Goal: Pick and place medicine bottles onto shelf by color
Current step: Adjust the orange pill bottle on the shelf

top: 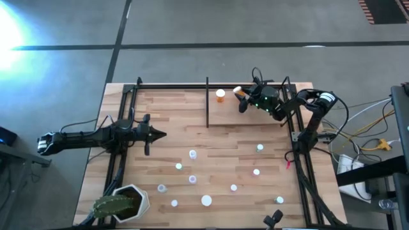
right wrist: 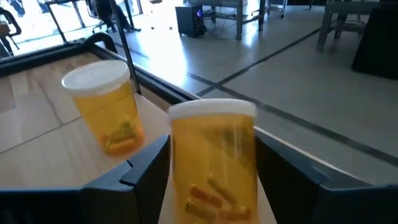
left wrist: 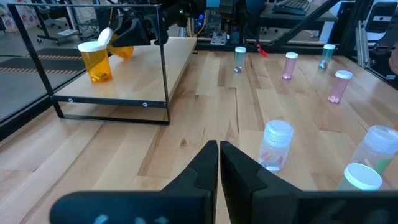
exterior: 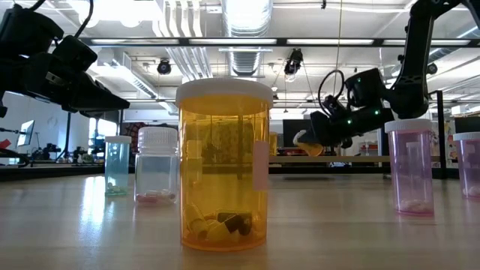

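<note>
My right gripper (top: pixel 243 97) is over the shelf (top: pixel 252 115) at the table's far right, shut on an orange bottle with a white cap (right wrist: pixel 214 168). That bottle also shows in the low view (exterior: pixel 307 142). A second orange bottle (top: pixel 220 96) stands upright on the shelf panel just left of it, and also shows in the right wrist view (right wrist: pixel 106 115). My left gripper (top: pixel 161 134) is shut and empty, above the table's left middle. Several small bottles (top: pixel 193 154) with white, green, pink or bluish tops stand on the tabletop's near half. A large orange bottle (exterior: pixel 223 165) stands close to the low camera. My right gripper pinches the orange bottle's round body (right wrist: pixel 181 174) between its two fingers (right wrist: pixel 146 174), one on each side, below the white cap (right wrist: pixel 212 109). The fingers come from the table's right, slanting down. The bottle is tilted, cap toward the far left, held just over the shelf panel.
A white pot with a green cactus (top: pixel 121 203) stands at the near left corner. Black rods frame the table (top: pixel 121 128), and the shelf has an upright post (top: pixel 207 102) at its left end. Cables (top: pixel 367 137) lie beyond the right edge.
</note>
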